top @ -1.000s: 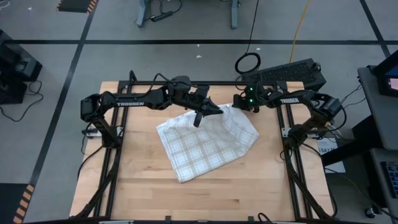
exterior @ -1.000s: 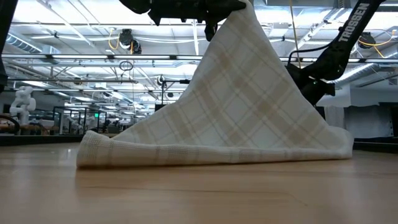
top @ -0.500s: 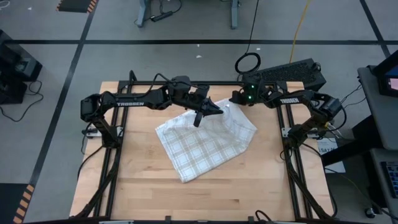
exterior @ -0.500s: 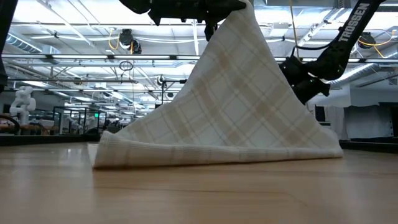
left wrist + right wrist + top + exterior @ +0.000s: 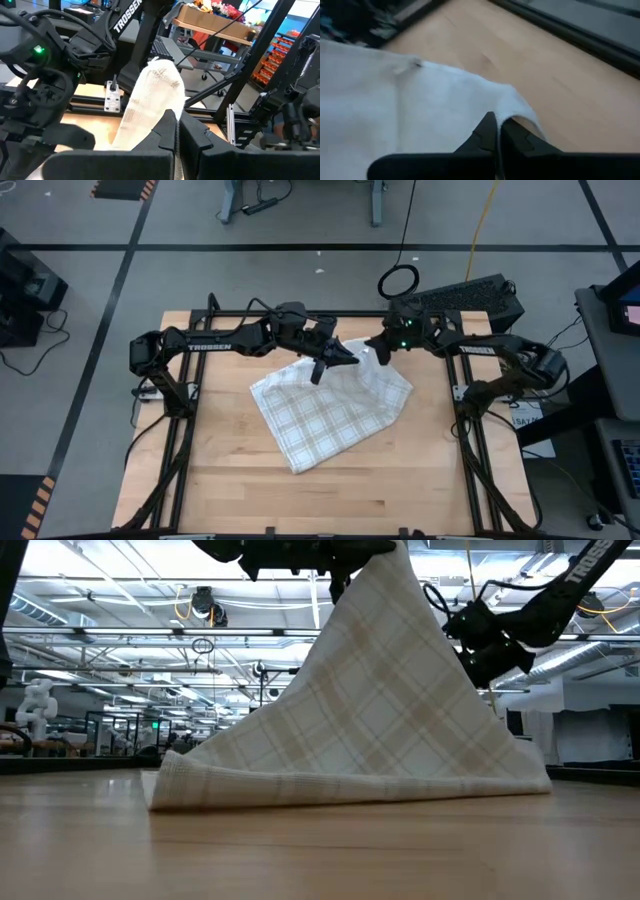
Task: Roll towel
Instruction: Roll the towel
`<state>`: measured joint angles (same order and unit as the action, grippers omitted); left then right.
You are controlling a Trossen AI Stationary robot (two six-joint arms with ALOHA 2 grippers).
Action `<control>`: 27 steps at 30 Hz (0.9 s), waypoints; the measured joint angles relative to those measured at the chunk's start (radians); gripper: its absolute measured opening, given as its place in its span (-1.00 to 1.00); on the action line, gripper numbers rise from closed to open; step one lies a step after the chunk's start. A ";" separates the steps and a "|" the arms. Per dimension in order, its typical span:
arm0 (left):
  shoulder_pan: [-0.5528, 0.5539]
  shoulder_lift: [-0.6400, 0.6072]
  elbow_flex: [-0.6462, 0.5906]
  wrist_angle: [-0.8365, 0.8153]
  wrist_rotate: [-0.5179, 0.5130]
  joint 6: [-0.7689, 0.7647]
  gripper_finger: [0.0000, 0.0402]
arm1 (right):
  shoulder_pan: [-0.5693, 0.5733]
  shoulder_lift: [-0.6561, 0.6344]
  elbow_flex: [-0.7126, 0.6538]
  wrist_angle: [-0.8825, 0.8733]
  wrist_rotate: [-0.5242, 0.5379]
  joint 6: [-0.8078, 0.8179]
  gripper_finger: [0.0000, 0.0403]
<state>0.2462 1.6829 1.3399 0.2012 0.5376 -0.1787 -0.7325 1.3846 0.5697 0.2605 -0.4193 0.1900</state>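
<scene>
Towel (image 5: 330, 410) is lying across the middle of the table (image 5: 220, 480) in the high view, checked side up, its far corner being lifted into a peak. I am holding that peak with the left gripper (image 5: 340, 358), fingers pressed together on the cloth. I am pinching the towel's upper-right edge with the right gripper (image 5: 381, 352), jaws closed on the fabric.

You've got a light wood tabletop (image 5: 230, 480); only the checked towel (image 5: 320, 420) lies on it, lower part resting mid-tabletop.
</scene>
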 joint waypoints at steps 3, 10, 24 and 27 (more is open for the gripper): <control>0.000 0.000 0.000 0.000 0.005 0.000 -0.96 | -0.001 -0.011 0.000 -0.103 0.049 -0.003 -1.00; 0.000 0.000 0.000 0.000 0.033 -0.008 -0.96 | 0.008 -0.011 0.000 -0.202 -0.049 0.128 -0.98; 0.000 0.000 0.000 0.000 0.035 -0.025 -0.96 | 0.017 -0.013 0.000 -0.006 0.079 0.091 -0.98; 0.000 0.000 0.000 -0.001 0.035 -0.025 -0.96 | 0.006 -0.013 0.000 -0.106 0.133 0.152 -0.98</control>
<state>0.2462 1.6829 1.3399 0.2001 0.5728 -0.2040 -0.7260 1.3716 0.5697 0.1549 -0.2866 0.3417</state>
